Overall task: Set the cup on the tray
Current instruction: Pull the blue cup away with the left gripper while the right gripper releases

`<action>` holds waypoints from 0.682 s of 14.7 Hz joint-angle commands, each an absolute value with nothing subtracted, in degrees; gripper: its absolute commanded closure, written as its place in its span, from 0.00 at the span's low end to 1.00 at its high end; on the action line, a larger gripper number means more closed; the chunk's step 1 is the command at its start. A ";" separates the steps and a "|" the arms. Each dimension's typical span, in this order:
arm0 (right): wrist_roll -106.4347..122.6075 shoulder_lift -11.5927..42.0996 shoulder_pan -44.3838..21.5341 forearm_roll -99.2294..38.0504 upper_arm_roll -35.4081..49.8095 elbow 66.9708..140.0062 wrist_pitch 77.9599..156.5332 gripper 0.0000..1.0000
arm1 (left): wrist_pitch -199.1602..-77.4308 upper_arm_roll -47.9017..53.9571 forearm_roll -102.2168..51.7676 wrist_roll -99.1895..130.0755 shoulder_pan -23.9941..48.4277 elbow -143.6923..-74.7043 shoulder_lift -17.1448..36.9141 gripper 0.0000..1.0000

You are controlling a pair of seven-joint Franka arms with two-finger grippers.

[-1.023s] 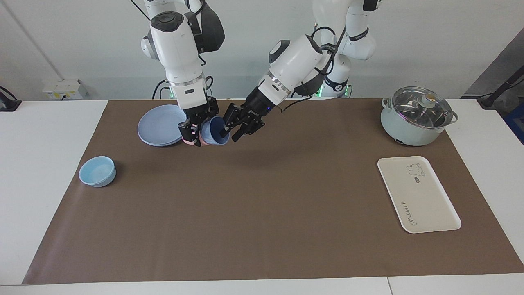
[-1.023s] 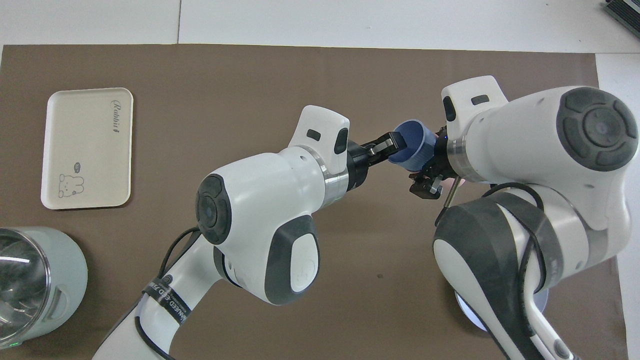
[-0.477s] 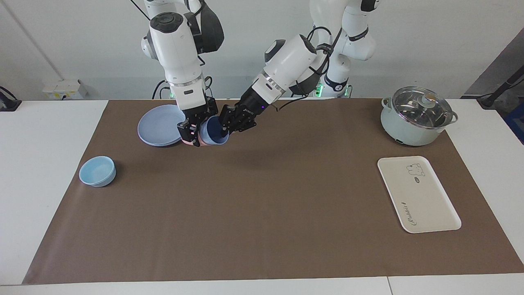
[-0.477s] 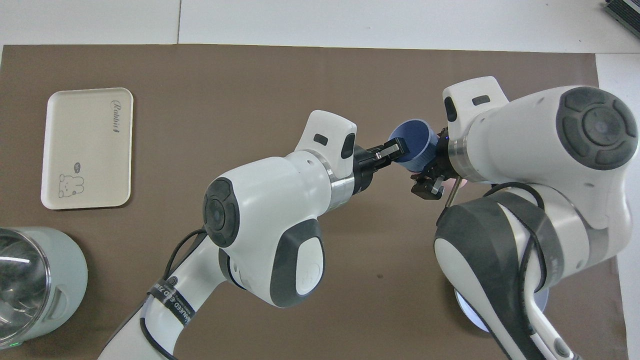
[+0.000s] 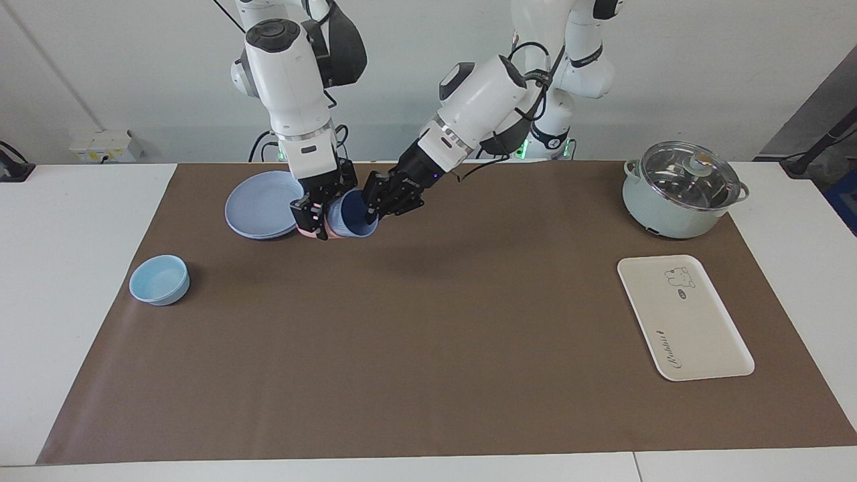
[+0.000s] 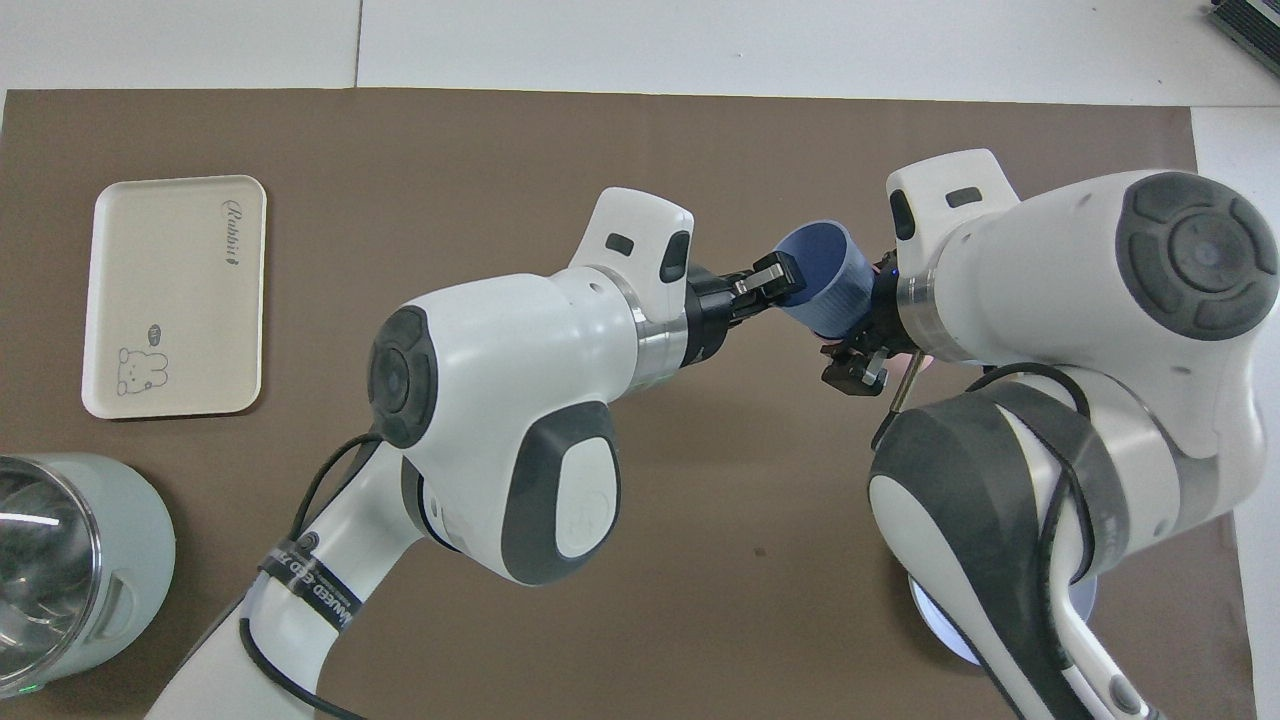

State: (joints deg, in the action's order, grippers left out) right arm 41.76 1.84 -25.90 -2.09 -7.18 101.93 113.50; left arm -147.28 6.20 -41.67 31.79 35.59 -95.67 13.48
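Left claw (image 5: 370,213) now clamped on cup (image 5: 353,215) rim

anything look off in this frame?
Yes: the blue cup hangs tilted in the air beside the round plate, gripped by the left gripper, on its rim. The tray sits bare.

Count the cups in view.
2. Blue cup: tilted, left gripper shut on its rim. Pink cup: a sliver in the right gripper, mostly hidden.
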 commanded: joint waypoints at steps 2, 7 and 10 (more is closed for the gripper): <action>40.25 1.49 -26.02 -0.88 -6.94 101.95 112.94 1.00 | -138.09 6.24 -42.45 33.22 30.16 -86.85 16.78 1.00; 40.25 1.49 -26.02 -0.88 -6.94 102.13 113.03 1.00 | -126.23 6.07 -42.28 33.14 19.01 -83.94 15.74 1.00; 40.52 1.76 -23.39 -2.11 -7.12 102.57 116.61 1.00 | -123.31 5.45 -38.00 31.21 11.62 -83.76 14.86 1.00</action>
State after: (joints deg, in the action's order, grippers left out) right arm 41.51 1.88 -25.56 -2.10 -7.30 102.00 114.10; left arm -126.15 5.29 -40.84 32.05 15.79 -84.97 15.21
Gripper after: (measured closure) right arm 0.163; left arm 0.921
